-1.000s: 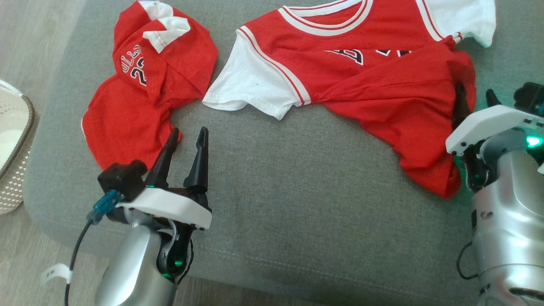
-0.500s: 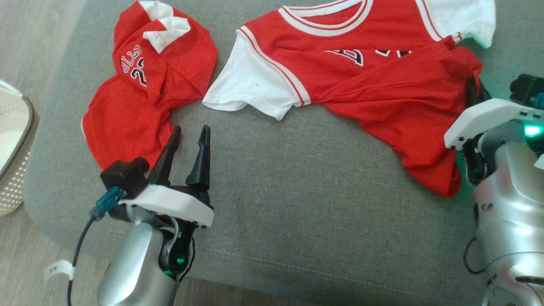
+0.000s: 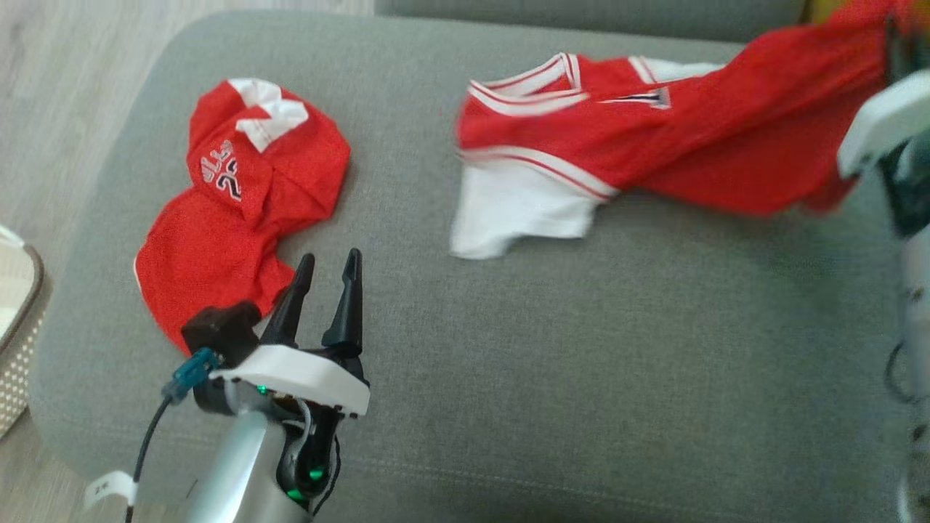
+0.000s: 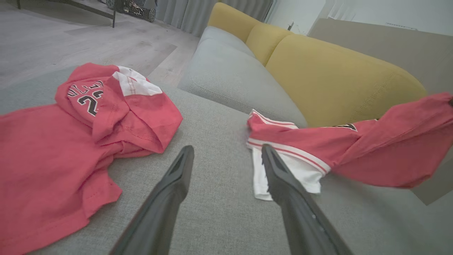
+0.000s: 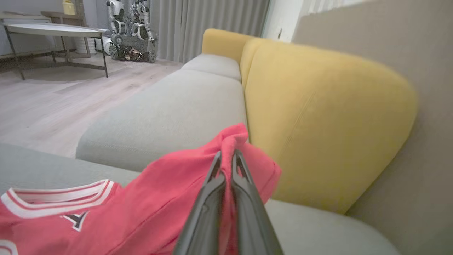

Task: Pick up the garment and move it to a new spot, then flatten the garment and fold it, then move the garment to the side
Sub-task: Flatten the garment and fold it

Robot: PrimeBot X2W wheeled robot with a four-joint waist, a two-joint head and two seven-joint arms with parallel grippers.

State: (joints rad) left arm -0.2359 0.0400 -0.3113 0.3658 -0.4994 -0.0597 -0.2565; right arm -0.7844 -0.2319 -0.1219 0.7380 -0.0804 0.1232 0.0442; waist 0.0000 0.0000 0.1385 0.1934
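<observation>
The garment point(image 3: 654, 138) is a red jersey with white sleeves and striped trim. Its hem is lifted at the far right, and it stretches down to a white sleeve point(image 3: 516, 218) resting on the grey sofa seat point(image 3: 581, 349). My right gripper point(image 5: 226, 154) is shut on a bunched red fold of the garment point(image 5: 170, 187), held up in front of the yellow backrest. In the head view that gripper point(image 3: 892, 40) sits at the top right corner. My left gripper point(image 3: 328, 258) is open and holds nothing, low over the seat. The garment point(image 4: 371, 152) hangs to the right of its fingers.
Crumpled red shorts point(image 3: 218, 240) with a white-edged black number lie on the seat's left part, to the left of my left gripper. A woven basket point(image 3: 18, 341) stands on the floor at the left edge. A yellow backrest point(image 5: 318, 106) rises behind the seat.
My right gripper has shut on the garment's hem and lifted it up and away, pulling the jersey taut. The head view has shifted. The left gripper stays open in place.
</observation>
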